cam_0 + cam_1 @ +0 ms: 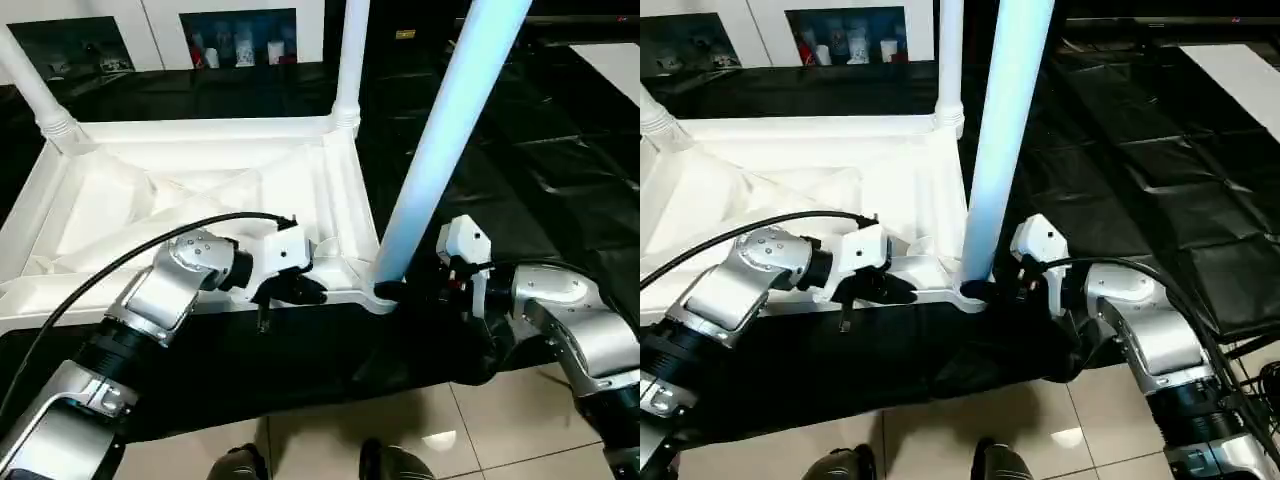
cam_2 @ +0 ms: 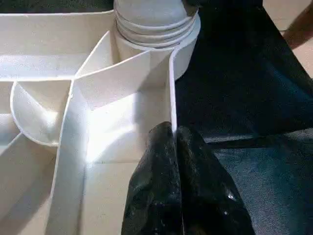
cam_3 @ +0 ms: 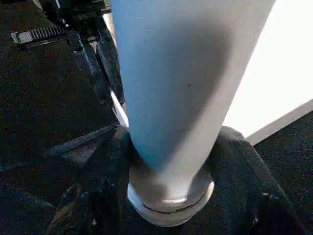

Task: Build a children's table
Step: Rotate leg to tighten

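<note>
The table top (image 1: 200,200) lies ribbed side up on black sheeting (image 1: 520,150). The left gripper (image 2: 174,147) pinches the top's near rim wall, fingers pressed onto it. The right gripper (image 3: 168,166) hugs the near leg (image 1: 440,140) just above its corner socket (image 1: 385,292); how firmly seems unclear. Two far legs (image 1: 350,60) run out of frame.

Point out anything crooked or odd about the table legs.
The near-corner leg only seems to lean to the right because of the camera's angle; it stands straight like the far leg, so nothing looks crooked. The right claw grips its base; the left claw pinches the tabletop's rim.
</note>
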`<state>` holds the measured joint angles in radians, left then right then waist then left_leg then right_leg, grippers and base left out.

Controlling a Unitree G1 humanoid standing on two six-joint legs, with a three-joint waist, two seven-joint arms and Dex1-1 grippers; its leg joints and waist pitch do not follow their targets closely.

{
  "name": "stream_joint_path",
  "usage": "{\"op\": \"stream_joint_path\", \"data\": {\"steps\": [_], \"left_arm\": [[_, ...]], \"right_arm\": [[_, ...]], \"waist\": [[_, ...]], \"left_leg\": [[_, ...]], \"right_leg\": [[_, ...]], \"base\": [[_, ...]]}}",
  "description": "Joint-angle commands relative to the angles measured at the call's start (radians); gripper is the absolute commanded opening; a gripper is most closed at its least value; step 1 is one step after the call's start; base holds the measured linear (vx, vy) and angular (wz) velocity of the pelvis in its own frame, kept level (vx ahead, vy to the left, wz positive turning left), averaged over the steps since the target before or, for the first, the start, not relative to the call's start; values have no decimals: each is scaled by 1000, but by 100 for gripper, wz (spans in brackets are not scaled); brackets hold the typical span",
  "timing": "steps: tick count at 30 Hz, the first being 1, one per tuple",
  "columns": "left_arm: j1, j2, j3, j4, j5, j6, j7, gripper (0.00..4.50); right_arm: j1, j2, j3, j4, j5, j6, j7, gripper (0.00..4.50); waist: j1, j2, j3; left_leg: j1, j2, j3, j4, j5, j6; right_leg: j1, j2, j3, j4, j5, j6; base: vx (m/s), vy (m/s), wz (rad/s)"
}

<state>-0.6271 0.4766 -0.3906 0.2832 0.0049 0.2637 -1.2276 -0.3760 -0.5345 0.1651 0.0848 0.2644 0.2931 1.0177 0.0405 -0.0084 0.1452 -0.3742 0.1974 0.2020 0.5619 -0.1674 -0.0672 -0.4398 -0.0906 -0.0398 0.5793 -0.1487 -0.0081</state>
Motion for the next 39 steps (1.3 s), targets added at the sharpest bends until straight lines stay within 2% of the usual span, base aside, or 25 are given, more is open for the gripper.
{"op": "stream_joint_path", "data": {"steps": [1,3,4,5,8,9,10,11,13,14,15,17,18,19,22,23,25,28,29,30,33,35,39], "left_arm": [[24,-7,-50,23,29,11,-9,0],[17,-22,-42,43,37,10,24,0],[1,-52,-27,85,52,16,93,0],[1,-52,-27,85,52,16,93,0],[-40,-122,5,177,71,26,226,0],[-56,-146,14,207,75,34,268,0],[-80,-180,25,245,77,43,317,0],[-82,-184,27,249,77,45,323,0],[-120,-232,40,305,81,56,392,0],[-131,-244,40,321,84,54,407,0],[-148,-263,45,348,85,58,436,0],[-184,-303,47,405,93,58,490,0],[-186,-305,47,408,93,58,493,0],[-202,-322,50,439,103,49,522,0],[-231,-348,49,499,125,25,561,0],[-234,-351,49,506,128,21,563,0],[-243,-355,53,527,134,9,568,0],[-243,-344,44,530,142,-8,552,0],[-239,-338,42,525,141,-11,544,0],[-236,-332,40,522,143,-21,534,0],[-219,-310,33,502,145,-39,503,0],[-202,-292,29,476,143,-43,480,0],[-178,-262,24,435,137,-51,428,0]], "right_arm": [[22,8,17,10,-9,12,-2,201],[26,23,12,15,-13,22,-32,201],[30,60,-3,37,-19,35,-98,201],[30,60,-3,37,-19,35,-98,201],[36,172,-51,97,-20,43,-266,201],[39,206,-62,110,-19,42,-310,201],[40,254,-74,128,-18,43,-371,200],[40,259,-74,130,-19,42,-379,200],[26,324,-77,164,-48,34,-484,199],[20,343,-79,176,-57,31,-518,199],[3,373,-89,208,-73,29,-586,199],[-46,445,-133,299,-100,22,-766,199],[-48,448,-135,302,-100,21,-772,199],[-70,480,-156,339,-103,10,-829,199],[-125,526,-195,428,-121,-7,-942,199],[-131,529,-196,438,-126,-11,-952,199],[-159,521,-170,482,-169,-47,-955,199],[-167,524,-177,484,-162,-81,-925,199],[-162,521,-174,464,-158,-91,-898,255],[-159,516,-168,444,-156,-105,-875,255],[-151,486,-154,376,-151,-119,-827,276],[-141,450,-144,309,-152,-102,-795,302],[-116,350,-115,211,-151,-65,-675,321]], "waist": [[2,-5,-75],[1,-6,-71],[2,-6,-66],[2,-6,-66],[-3,-8,-60],[-3,-10,-60],[-3,-10,-58],[-5,-10,-57],[-7,-11,-55],[-9,-8,-53],[-10,-8,-52],[-15,-2,-53],[-18,-2,-52],[-18,-2,-54],[-20,1,-54],[-21,1,-54],[-21,2,-51],[-18,0,-50],[-17,-1,-51],[-17,-2,-50],[-12,-5,-54],[-10,-6,-55],[-7,-5,-56]], "left_leg": [[12,24,-6,-51,-131,117],[12,24,-6,-53,-150,111],[14,24,-6,-55,-189,94],[14,24,-6,-55,-189,94],[19,22,-11,-64,-281,38],[17,21,-14,-65,-285,30],[19,20,-16,-69,-305,22],[23,19,-17,-70,-328,20],[17,18,-23,-75,-343,17],[20,16,-22,-75,-362,14],[23,14,-23,-75,-374,13],[19,12,-33,-79,-390,-4],[17,11,-33,-81,-397,-6],[16,10,-37,-84,-400,-7],[22,12,-37,-88,-418,0],[21,12,-38,-91,-419,-2],[23,12,-37,-92,-438,-3],[23,13,-35,-93,-444,11],[24,13,-33,-94,-443,13],[25,14,-32,-93,-443,15],[17,16,-28,-93,-393,30],[12,17,-23,-91,-345,40],[13,20,-18,-86,-301,56]], "right_leg": [[65,-35,35,-41,-107,-286],[64,-35,35,-45,-140,-280],[59,-37,35,-55,-213,-263],[59,-37,35,-55,-213,-263],[49,-39,34,-77,-400,-201],[51,-38,33,-77,-417,-189],[49,-39,32,-82,-452,-170],[43,-40,33,-88,-488,-154],[46,-42,30,-92,-526,-132],[37,-41,29,-99,-561,-117],[35,-42,28,-103,-583,-109],[40,-47,21,-109,-630,-86],[39,-45,18,-110,-636,-81],[46,-46,14,-114,-633,-70],[41,-43,11,-120,-587,-74],[44,-42,9,-119,-565,-79],[41,-42,10,-120,-551,-85],[40,-43,15,-120,-526,-94],[39,-43,16,-118,-518,-100],[38,-43,17,-119,-516,-102],[45,-44,23,-111,-455,-118],[50,-42,26,-100,-388,-144],[50,-42,29,-94,-339,-169]], "base": [[0,0,0],[0,0,0],[0,0,0],[0,0,0],[0,0,0],[-56,10,0],[-56,14,0],[-56,14,0],[-26,7,0],[0,0,0],[0,0,0],[0,0,0],[0,0,0],[0,0,0],[0,0,0],[0,0,0],[0,0,0],[0,0,0],[0,0,0],[0,0,0],[0,0,0],[0,0,0],[0,0,0]]}}
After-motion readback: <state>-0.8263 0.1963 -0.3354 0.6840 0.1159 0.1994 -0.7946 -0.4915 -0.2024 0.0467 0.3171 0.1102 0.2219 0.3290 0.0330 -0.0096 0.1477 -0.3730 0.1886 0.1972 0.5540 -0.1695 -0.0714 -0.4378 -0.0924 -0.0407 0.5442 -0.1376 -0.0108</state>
